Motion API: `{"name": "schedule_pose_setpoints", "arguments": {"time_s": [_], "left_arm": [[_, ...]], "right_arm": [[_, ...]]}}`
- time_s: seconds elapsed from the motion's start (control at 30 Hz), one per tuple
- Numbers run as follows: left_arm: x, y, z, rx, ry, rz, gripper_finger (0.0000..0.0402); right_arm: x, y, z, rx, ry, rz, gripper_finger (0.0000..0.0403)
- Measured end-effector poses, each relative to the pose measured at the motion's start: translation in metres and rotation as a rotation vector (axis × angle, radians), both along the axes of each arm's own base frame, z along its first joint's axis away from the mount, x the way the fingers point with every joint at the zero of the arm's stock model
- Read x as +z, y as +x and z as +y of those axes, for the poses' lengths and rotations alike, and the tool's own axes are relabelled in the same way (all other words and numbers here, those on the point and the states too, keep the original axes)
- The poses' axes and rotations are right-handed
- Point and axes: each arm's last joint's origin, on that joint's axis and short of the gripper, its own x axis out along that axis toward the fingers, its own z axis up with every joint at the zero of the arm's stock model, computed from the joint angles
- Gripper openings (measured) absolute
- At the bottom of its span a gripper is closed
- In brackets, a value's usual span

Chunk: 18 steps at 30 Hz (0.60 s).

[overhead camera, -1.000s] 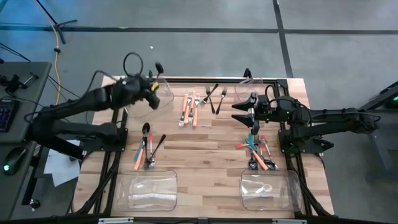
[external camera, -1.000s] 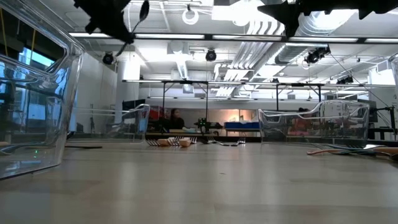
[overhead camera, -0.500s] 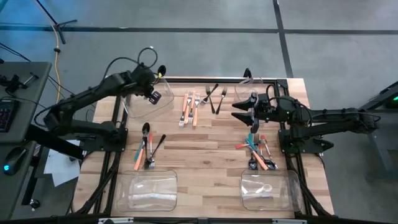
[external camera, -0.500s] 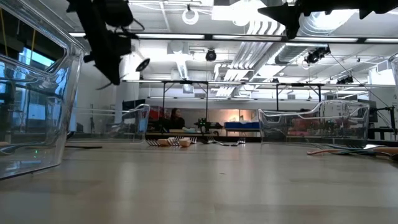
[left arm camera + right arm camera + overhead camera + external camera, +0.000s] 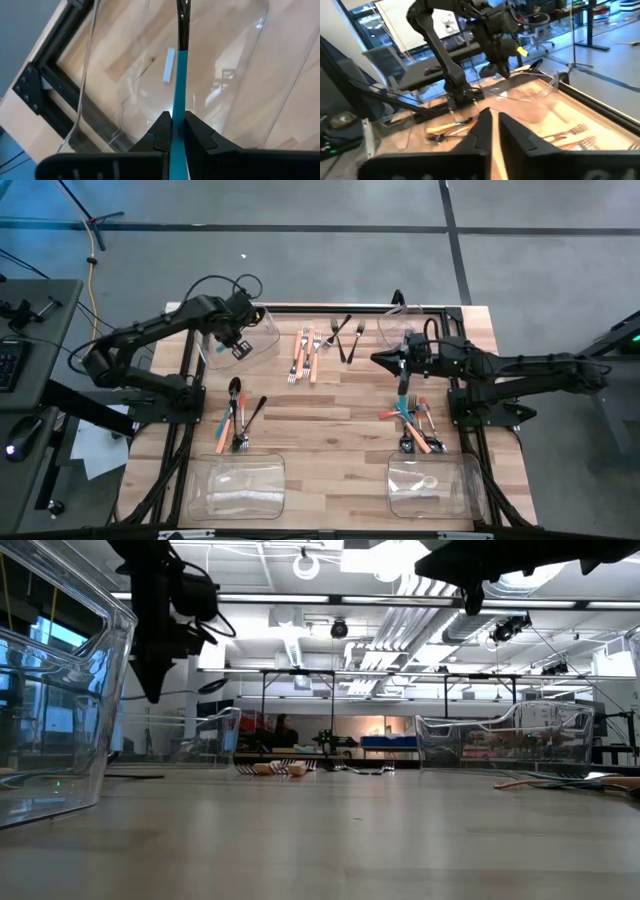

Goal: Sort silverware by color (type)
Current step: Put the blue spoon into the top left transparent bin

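My left gripper (image 5: 237, 343) hangs over the clear bin (image 5: 258, 332) at the table's far left, pointing steeply down and shut on a teal-handled spoon (image 5: 178, 85) with a dark metal head (image 5: 212, 686). My right gripper (image 5: 381, 360) hovers level above the table right of centre, shut with nothing in it (image 5: 492, 122). Orange-handled forks (image 5: 305, 355) and black forks (image 5: 345, 335) lie at the far middle. A mixed pile (image 5: 235, 415) lies on the left and another (image 5: 412, 420) on the right. My left gripper pinches the spoon's teal handle (image 5: 177, 131) between its two fingers, coming from above and pointing steeply down. The handle runs out past the fingertips to the dark neck (image 5: 183, 25). The spoon is lifted clear, above the bin's floor.
Clear bins also stand at the far right (image 5: 405, 325), near left (image 5: 240, 485) and near right (image 5: 430, 485). Bare wood lies open in the table's middle (image 5: 320, 430). Black frame rails edge the table.
My left gripper has swung toward the far-left bin and come down, tipping from nearly level to pointing steeply down, the teal spoon still in its hold. My right gripper has stayed in place and shut its fingers.
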Motion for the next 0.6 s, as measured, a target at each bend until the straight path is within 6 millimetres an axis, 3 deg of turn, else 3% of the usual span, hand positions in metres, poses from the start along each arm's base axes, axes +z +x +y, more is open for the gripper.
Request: {"name": "schedule_pose_setpoints", "arguments": {"time_s": [0.3,0.6], "left_arm": [[-0.04,-0.003,0.003,0.008,-0.076,0.099,0.0012],[-0.06,-0.007,0.017,0.055,-0.114,0.033,0.0012]], "right_arm": [[-0.013,0.012,-0.001,-0.008,0.023,0.069,0.0005],[-0.014,0.014,-0.001,-0.008,0.031,0.07,0.0001]]}}
